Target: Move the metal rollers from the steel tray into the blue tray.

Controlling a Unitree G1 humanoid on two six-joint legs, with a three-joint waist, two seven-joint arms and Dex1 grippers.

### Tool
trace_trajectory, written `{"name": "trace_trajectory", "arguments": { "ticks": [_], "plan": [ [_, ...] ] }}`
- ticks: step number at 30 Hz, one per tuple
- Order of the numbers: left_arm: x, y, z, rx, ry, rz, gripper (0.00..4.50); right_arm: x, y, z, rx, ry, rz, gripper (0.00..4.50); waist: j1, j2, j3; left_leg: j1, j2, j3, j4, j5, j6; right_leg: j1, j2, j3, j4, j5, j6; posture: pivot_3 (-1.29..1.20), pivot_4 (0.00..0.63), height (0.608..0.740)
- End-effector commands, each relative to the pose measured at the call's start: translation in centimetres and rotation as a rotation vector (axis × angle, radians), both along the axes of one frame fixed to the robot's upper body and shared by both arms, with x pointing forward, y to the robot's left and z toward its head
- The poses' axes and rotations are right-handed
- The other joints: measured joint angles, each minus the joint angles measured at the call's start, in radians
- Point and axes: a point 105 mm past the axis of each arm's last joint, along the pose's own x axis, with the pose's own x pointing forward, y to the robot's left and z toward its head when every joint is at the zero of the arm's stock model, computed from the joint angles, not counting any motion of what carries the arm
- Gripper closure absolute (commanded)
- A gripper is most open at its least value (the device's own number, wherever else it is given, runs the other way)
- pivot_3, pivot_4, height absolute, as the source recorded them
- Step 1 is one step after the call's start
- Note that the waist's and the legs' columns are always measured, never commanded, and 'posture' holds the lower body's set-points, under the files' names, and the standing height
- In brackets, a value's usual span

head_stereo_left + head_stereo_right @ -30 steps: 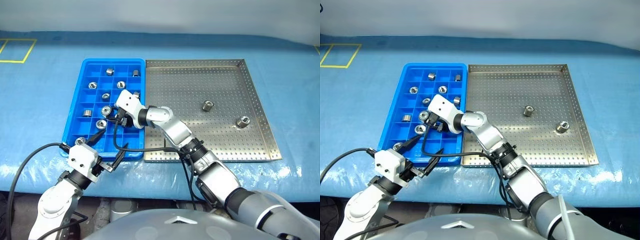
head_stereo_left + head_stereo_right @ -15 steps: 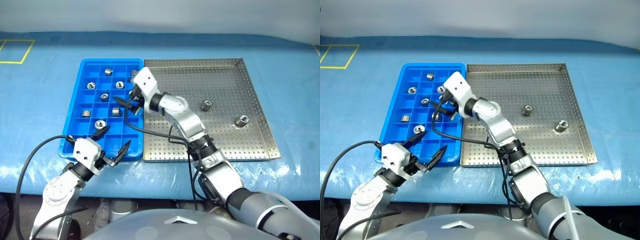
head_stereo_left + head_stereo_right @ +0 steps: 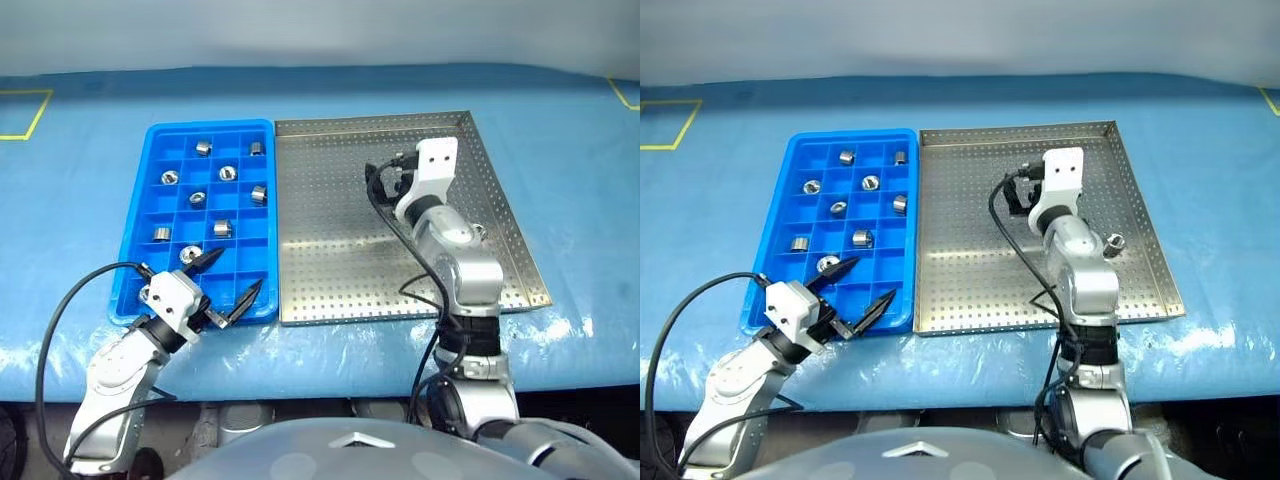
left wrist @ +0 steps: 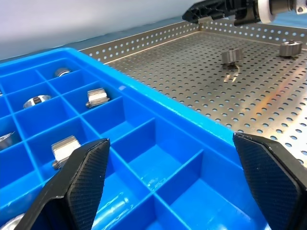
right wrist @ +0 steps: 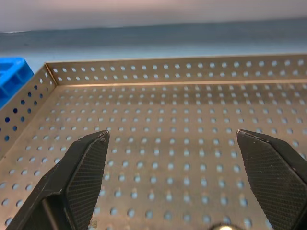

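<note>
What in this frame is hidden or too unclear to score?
- Rollers left in the steel tray: in the head views the right gripper and its arm cover part of the floor; one roller shows beside the arm, the left wrist view shows two.
- Blue tray, near corner: left gripper covers it.
- Right wrist view: something shiny is cut off at the bottom edge.

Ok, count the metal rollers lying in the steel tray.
2. One roller lies mid-floor of the steel tray; the other roller lies farther toward its right rim. The right arm reaches over the tray and may hide more.
</note>
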Motion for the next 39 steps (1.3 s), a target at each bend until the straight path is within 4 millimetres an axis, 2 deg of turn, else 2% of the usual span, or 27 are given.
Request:
{"name": "trace_trajectory", "arguments": {
  "ticks": [1, 10, 19, 22, 31, 35, 39],
  "plan": [
    [-0.1, -0.1, -0.2, 0.003, 0.003, -0.012, 0.0, -1.2, -0.3, 0.6, 0.033, -0.008, -0.046, 0.03, -0.001, 0.0, 0.0, 0.0, 0.0, 0.0, 0.0, 0.0, 0.0, 0.0, 0.0, 0.0, 0.0, 0.0, 0.0, 0.04, 0.15, 0.74],
    [0.3, -0.6, -0.2, 0.001, 0.004, -0.04, 0.0, -1.9, -2.1, -2.7, 0.054, 0.098, -0.219, 0.03, -0.001, 0.0, 0.0, 0.0, 0.0, 0.0, 0.001, 0.0, 0.0, 0.0, 0.0, 0.0, 0.0, 0.0, 0.0, 0.02, 0.15, 0.74],
    [0.4, -1.1, -0.2, -0.008, 0.013, -0.05, 0.0, -1.2, -2.3, -2.6, 0.026, 0.105, -0.272, 0.03, -0.01, 0.001, -0.001, 0.0, 0.0, 0.0, 0.001, 0.0, 0.0, 0.0, 0.0, 0.0, 0.0, 0.0, 0.0, 0.03, 0.15, 0.74],
    [0.4, -1.6, 0.0, -0.012, 0.011, -0.05, 0.0, -1.0, -2.5, -2.9, -0.014, 0.132, -0.29, 0.64, -0.009, 0.001, -0.001, 0.0, 0.0, 0.0, 0.001, 0.0, 0.0, 0.0, 0.0, 0.0, 0.0, 0.0, 0.0, 0.03, 0.15, 0.74],
    [0.3, -2.4, 0.5, -0.014, 0.003, -0.03, 0.0, -1.0, -2.4, -3.2, -0.046, 0.181, -0.273, 3.59, -0.008, 0.0, -0.001, 0.0, 0.0, 0.0, 0.001, 0.0, 0.0, 0.001, 0.0, 0.0, 0.0, 0.0, 0.0, 0.05, 0.15, 0.74],
    [0.4, -2.4, 0.5, -0.013, 0.0, -0.02, 0.0, -1.1, -1.3, -3.0, -0.022, 0.183, -0.223, 3.7, -0.006, 0.001, -0.002, 0.0, 0.0, 0.0, 0.001, 0.0, 0.0, 0.001, 0.0, 0.0, 0.0, 0.0, 0.0, 0.06, 0.15, 0.74],
    [0.3, -2.0, 0.6, -0.009, -0.003, -0.007, 0.0, -1.0, 0.7, -1.7, 0.008, 0.137, -0.136, 3.7, -0.008, 0.001, -0.002, 0.001, 0.0, 0.0, 0.001, 0.001, 0.0, 0.001, 0.0, 0.0, 0.0, 0.0, 0.0, 0.07, 0.15, 0.74]
  ]
}}
